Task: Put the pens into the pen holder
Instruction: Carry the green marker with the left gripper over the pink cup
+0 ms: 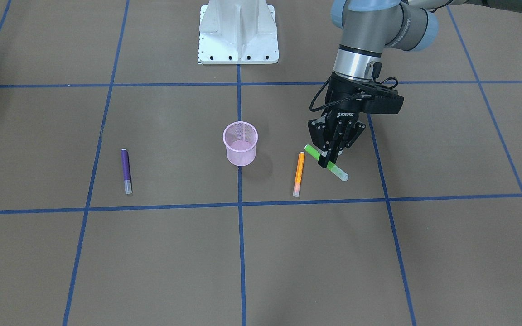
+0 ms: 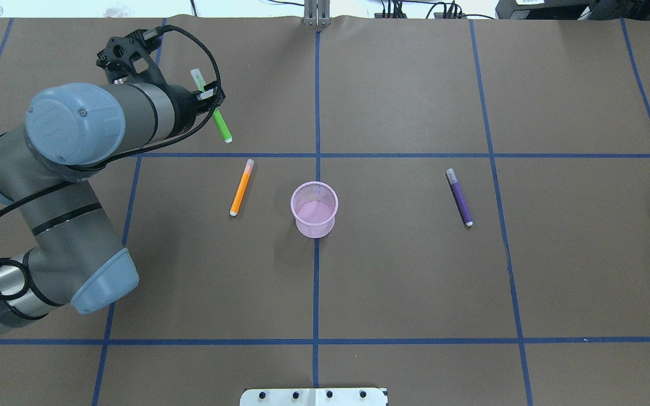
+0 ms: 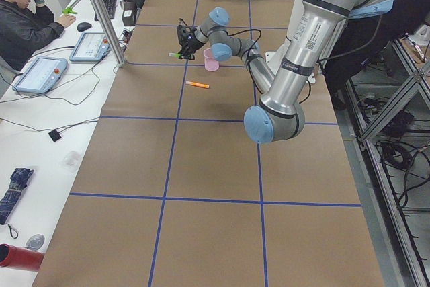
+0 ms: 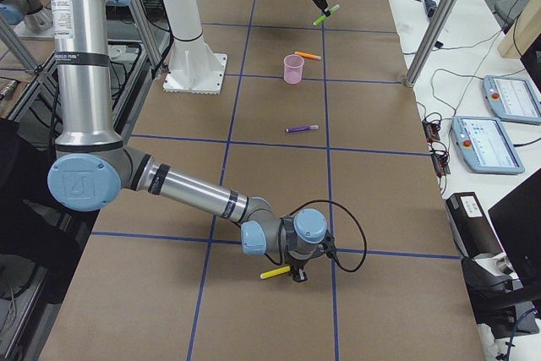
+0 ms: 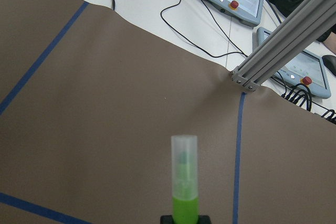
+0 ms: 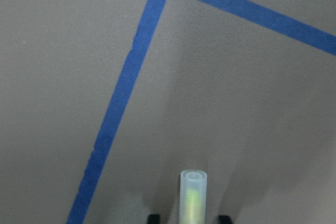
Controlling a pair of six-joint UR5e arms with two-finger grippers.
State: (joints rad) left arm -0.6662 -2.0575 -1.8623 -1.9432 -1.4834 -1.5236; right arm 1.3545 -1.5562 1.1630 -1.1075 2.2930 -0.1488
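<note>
The left tool (image 1: 324, 163) is clamped on the green pen (image 1: 337, 170) and grips it near the middle. This pen is lifted off the worktop (image 2: 415, 282). It is slanted, and its whitish cap is on the side away from the robot. In the overhead view the green pen is between 10 and 11 o'clock from the pen holder (image 2: 315, 221), well apart from it.

The pen holder is a pink mesh cup. It stands upright on a blue tape line near the middle of the brown worktop.

The orange pen (image 2: 241, 188) lies flat at 9 o'clock from the holder, near it but not touching. Its cap points to about 12 o'clock. The purple pen (image 2: 460, 197) lies flat at 3 o'clock from the holder and is farther from it than the orange one. Its cap points to about 11 o'clock.

The right tool (image 4: 292, 275) is low over the worktop at the end on the robot's right, well apart from the holder. A yellow pen (image 4: 275, 273) is at this tool. In the right wrist view the capped end of the yellow pen shows between two dark fingertips (image 6: 153, 217). I cannot tell whether they press on it or stand apart.
</note>
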